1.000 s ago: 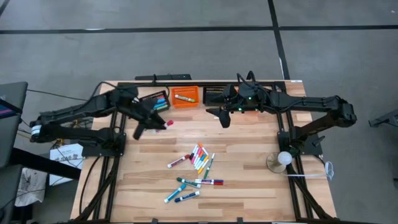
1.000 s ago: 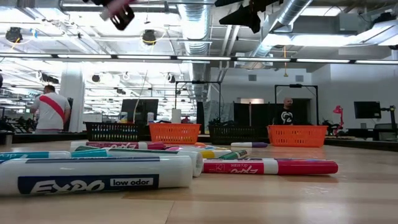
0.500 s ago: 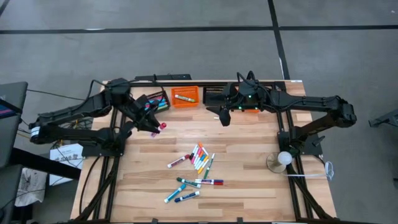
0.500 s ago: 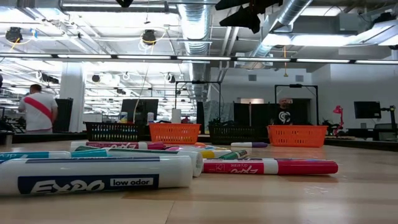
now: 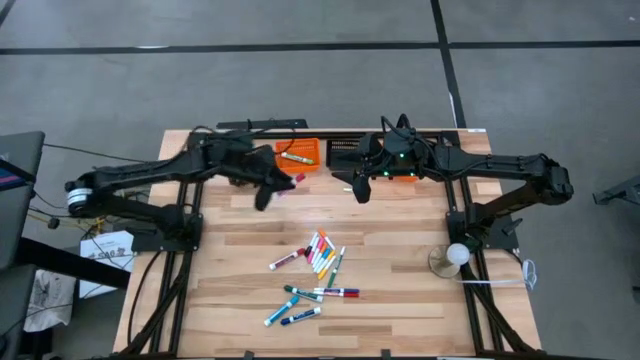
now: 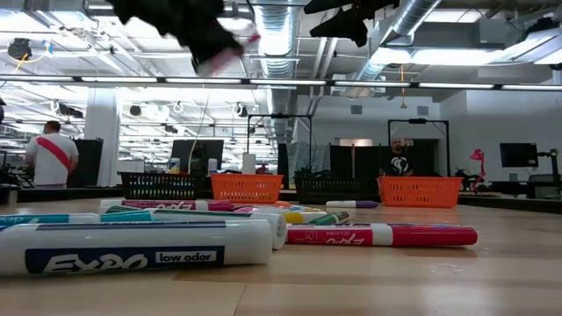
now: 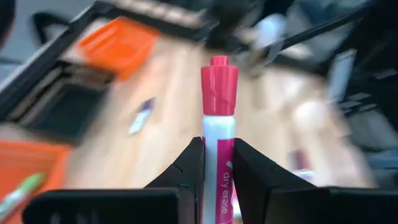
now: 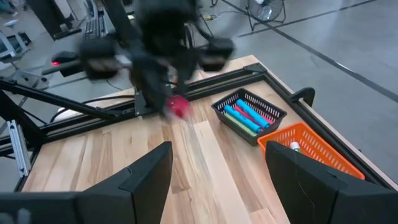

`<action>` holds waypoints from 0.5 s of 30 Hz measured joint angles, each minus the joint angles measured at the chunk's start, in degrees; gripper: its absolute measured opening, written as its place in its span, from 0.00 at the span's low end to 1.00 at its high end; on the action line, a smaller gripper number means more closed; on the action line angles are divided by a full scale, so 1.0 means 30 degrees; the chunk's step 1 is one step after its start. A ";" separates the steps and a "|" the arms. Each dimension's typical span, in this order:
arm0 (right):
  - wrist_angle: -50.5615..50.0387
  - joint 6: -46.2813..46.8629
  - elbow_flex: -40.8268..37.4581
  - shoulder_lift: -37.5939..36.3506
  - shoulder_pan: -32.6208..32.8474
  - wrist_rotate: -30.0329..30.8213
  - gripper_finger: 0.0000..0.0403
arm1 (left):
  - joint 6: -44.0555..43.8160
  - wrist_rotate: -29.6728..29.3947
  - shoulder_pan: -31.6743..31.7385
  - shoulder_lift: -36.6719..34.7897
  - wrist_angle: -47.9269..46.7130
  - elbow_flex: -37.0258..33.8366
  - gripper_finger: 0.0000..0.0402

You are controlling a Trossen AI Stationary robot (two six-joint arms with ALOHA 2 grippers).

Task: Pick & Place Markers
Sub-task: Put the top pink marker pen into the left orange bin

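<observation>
We see four mesh baskets along the table's 12 o'clock edge, an orange one among them, a round lamp at 4 o'clock, and two people beyond.

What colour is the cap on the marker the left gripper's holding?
Pink-red, on the marker held in the left gripper; clearest in the left wrist view.

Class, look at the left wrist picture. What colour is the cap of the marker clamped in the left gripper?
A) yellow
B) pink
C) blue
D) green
B: in the left wrist view the left gripper is shut on a marker whose cap is pink, above a white barrel.
</observation>
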 joint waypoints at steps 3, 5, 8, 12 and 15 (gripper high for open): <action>0.0000 0.0000 0.0000 0.0000 0.0000 0.0000 0.62 | 0.1438 -0.1291 0.0635 0.1607 0.0005 0.0000 0.14; 0.0000 -0.0007 0.0000 0.0000 0.0000 0.0000 0.62 | 0.2469 -0.2232 0.1171 0.2578 0.0010 0.0000 0.14; 0.0000 0.0000 0.0000 0.0000 0.0000 -0.0003 0.62 | 0.4305 -0.3561 0.2251 0.3766 0.0015 0.0000 0.14; -0.0007 0.0010 0.0000 0.0000 0.0000 0.0000 0.62 | 0.6437 -0.4468 0.3667 0.5049 -0.0024 0.0608 0.14; -0.0007 0.0016 0.0000 0.0000 0.0000 -0.0001 0.62 | 0.7845 -0.4528 0.4376 0.5904 0.0021 0.1703 0.14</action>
